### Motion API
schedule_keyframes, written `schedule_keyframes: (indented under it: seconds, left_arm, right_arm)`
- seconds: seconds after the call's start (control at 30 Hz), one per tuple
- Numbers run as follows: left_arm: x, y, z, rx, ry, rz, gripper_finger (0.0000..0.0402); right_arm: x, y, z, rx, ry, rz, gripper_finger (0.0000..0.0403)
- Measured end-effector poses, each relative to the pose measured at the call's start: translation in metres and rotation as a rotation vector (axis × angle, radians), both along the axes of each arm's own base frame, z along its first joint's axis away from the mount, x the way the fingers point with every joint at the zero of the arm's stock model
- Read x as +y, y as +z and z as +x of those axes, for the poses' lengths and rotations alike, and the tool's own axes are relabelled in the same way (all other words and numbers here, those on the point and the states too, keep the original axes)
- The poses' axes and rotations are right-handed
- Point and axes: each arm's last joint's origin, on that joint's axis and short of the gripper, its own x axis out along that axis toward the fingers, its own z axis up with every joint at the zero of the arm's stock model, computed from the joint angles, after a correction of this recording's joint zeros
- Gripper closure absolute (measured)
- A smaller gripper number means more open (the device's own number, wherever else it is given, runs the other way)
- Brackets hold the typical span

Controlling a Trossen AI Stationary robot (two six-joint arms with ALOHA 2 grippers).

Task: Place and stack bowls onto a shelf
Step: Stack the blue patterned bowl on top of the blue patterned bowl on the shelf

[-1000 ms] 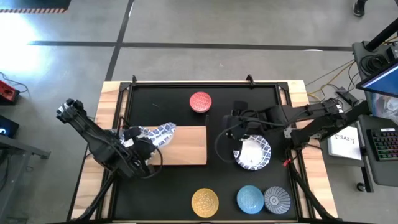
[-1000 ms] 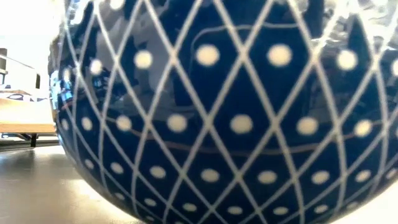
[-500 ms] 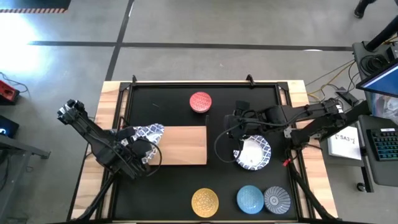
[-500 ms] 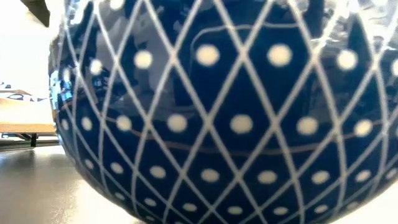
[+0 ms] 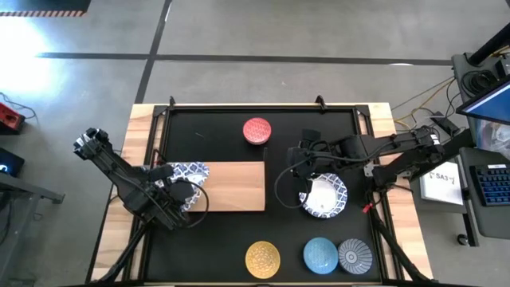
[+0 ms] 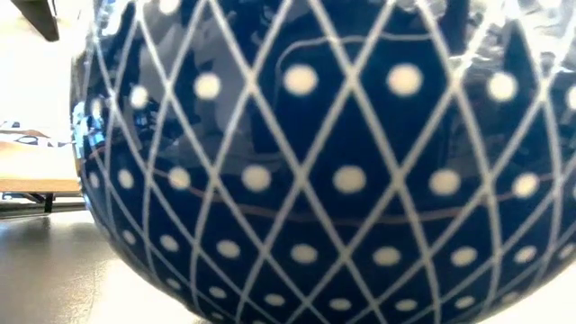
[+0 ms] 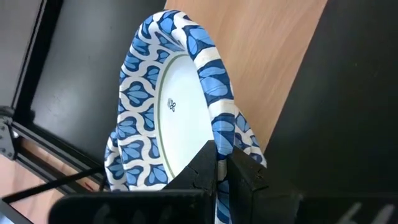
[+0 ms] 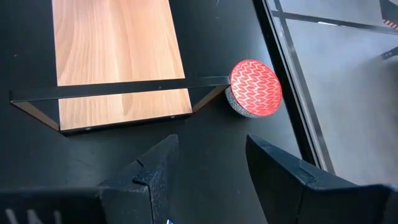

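Note:
My left gripper [image 7: 221, 160] is shut on a large white bowl with a blue patterned rim [image 5: 190, 171] over the left end of the light-wood shelf [image 5: 235, 187]. My right gripper [image 8: 211, 177] is open, hovering by the far-left side of another large white bowl [image 5: 325, 196] that sits on the black table. The red bowl [image 5: 256, 130] stands near the far edge. The yellow [image 5: 263, 257], light blue [image 5: 320, 253] and grey-blue [image 5: 355, 255] bowls stand in a row near the near edge. A dark blue patterned bowl wall [image 6: 333, 162] fills the low view. My left gripper pinches the bowl's rim [image 7: 219, 134], one finger inside the bowl [image 7: 202, 168] and one on its outer wall [image 7: 245, 171]. The bowl stands tilted on edge with its white inside turned sideways. I cannot tell whether its far rim [image 7: 177, 18] touches the shelf.
A thin black metal frame [image 8: 112, 89] crosses the shelf in the right wrist view, reaching to the red bowl [image 8: 255, 88]. Black rails [image 5: 255, 108] border the table. The shelf's right half [image 5: 247, 185] is bare wood. Cables and a keyboard [image 5: 494, 187] lie off the right edge.
My left gripper has carried the patterned bowl toward the table's left edge, from over the shelf's middle-left to its left end. A dark object has come into the low view at the top left. My right arm has kept still.

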Motion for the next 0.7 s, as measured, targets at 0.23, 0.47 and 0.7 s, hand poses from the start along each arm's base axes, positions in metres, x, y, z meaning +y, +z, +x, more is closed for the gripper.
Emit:
schedule_keyframes:
  seconds: [0.23, 0.47, 0.7]
  left_arm:
    - [0.012, 0.003, 0.006, 0.012, 0.001, 0.007, 0.0401]
    - [0.037, 0.025, 0.015, -0.036, 0.131, -0.099, 0.0401]
    - [0.060, 0.036, 0.017, -0.061, 0.195, -0.137, 0.0401]
  right_arm:
    - [0.000, -0.001, -0.001, 0.015, 0.006, -0.007, 0.0225]
    - [-0.001, -0.003, -0.004, 0.052, 0.008, -0.014, 0.0225]
    - [-0.001, -0.003, -0.004, 0.061, 0.011, -0.018, 0.0225]
